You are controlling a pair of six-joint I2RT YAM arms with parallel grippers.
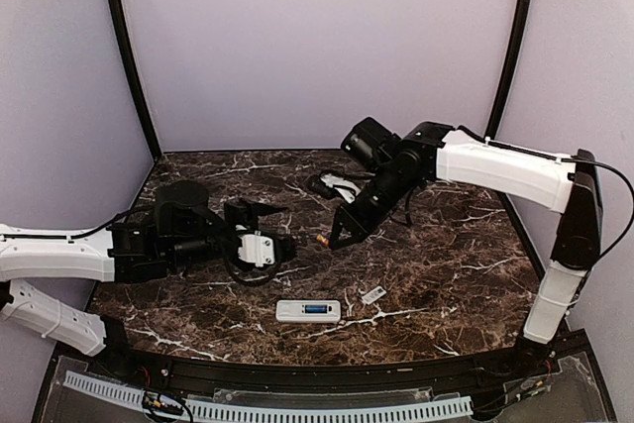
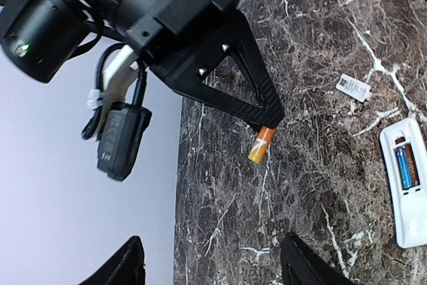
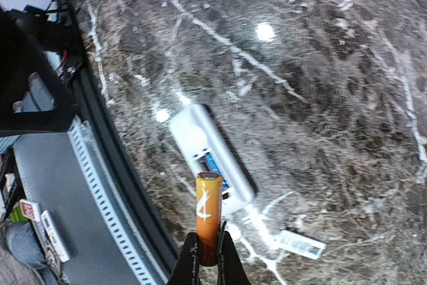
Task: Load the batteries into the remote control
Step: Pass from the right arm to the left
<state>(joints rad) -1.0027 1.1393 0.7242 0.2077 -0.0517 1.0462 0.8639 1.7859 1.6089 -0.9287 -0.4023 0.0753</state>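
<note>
Above the marble tabletop (image 1: 446,274), the left hand (image 2: 213,258) is spread, empty. The right hand (image 3: 207,261) hovers beyond the remote (image 1: 308,311), which lies compartment-up near the front edge, and pinches one battery (image 3: 207,215) by its end. Best: align it lengthwise over the free slot, then lower.

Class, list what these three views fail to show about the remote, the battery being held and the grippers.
Front of the remote: turned to the table in every view.
Print on the cover: too small to read.
The right gripper: fingers run off the right wrist view's bottom edge.
</note>
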